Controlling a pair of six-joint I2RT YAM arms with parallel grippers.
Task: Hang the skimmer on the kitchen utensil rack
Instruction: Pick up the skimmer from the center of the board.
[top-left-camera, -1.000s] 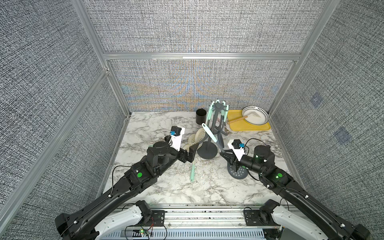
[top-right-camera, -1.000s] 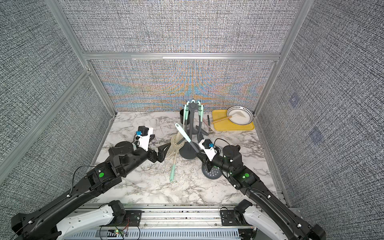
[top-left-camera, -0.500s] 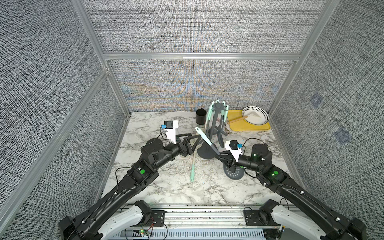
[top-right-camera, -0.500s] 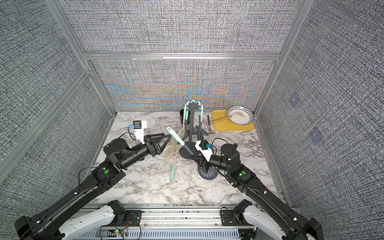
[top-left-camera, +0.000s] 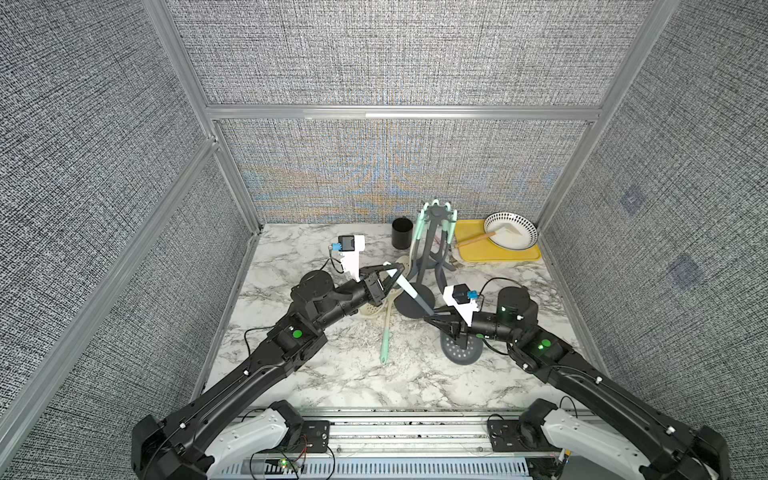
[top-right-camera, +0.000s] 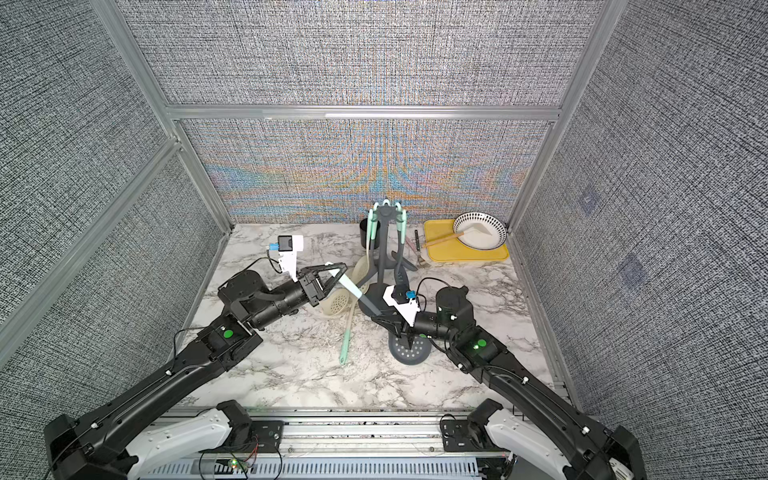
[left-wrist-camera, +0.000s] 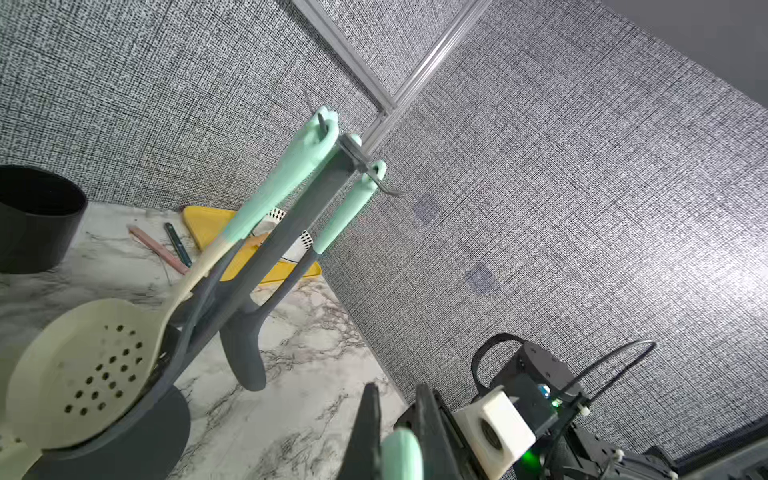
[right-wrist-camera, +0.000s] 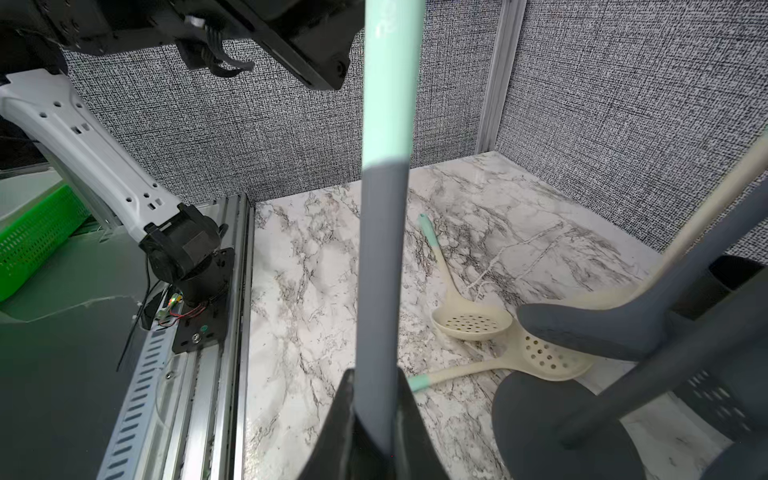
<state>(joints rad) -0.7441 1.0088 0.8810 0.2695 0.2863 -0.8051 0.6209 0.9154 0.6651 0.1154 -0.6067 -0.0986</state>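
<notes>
My left gripper (top-left-camera: 395, 273) is clamped on the mint tip of the skimmer (top-left-camera: 409, 291), and my right gripper (top-left-camera: 429, 319) pinches its grey shaft, just in front of the kitchen utensil rack (top-left-camera: 436, 210). I'd raise the tip slowly toward a bare hook.

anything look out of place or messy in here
Two cream slotted spoons lie on the table, heads together beside the base of the rack, while other utensils hang from its hooks. Nothing looks spilled or broken.
</notes>
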